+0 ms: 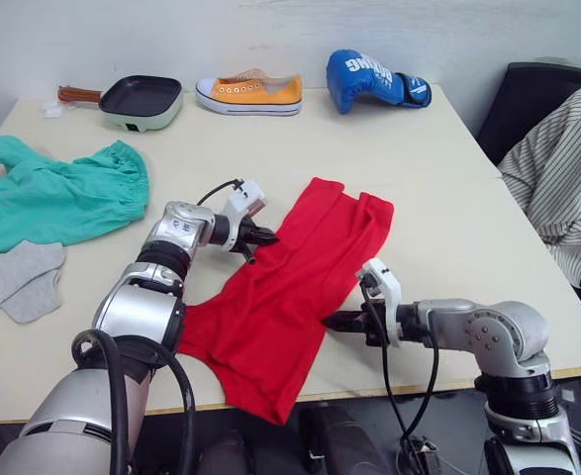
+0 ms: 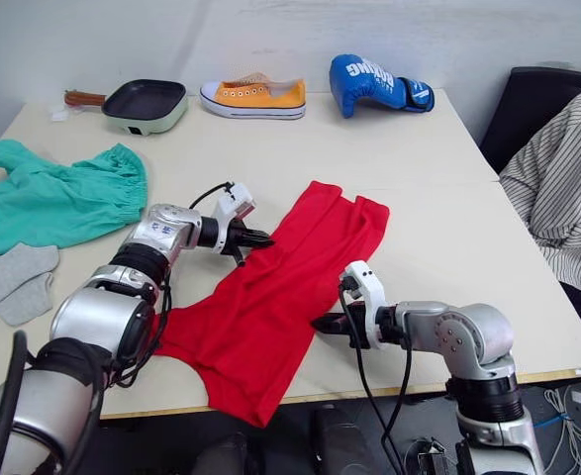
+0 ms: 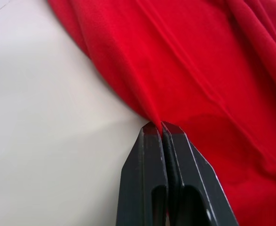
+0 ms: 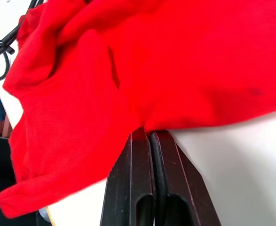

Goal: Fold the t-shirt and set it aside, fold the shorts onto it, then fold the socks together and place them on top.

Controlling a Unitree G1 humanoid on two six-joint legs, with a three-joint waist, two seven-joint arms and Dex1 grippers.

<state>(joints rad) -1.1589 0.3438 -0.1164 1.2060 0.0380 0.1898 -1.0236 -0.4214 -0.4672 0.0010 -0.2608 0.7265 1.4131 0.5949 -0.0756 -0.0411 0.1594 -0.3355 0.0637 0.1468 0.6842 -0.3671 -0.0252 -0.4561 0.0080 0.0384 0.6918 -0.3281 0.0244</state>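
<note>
Left eye view: the red t-shirt [image 1: 290,287] lies mid-table, its lower corner hanging over the table's [image 1: 438,168] near edge. Left gripper [image 1: 266,237] pinches its left edge, fingers pressed together; right gripper [image 1: 332,321] clamps its right edge. Teal shorts [image 1: 57,193] and grey socks [image 1: 18,280] sit at the left edge. Open tabletop toward the right edge. Blue boxing glove [image 1: 367,79] at the far edge: lettering partly readable.
</note>
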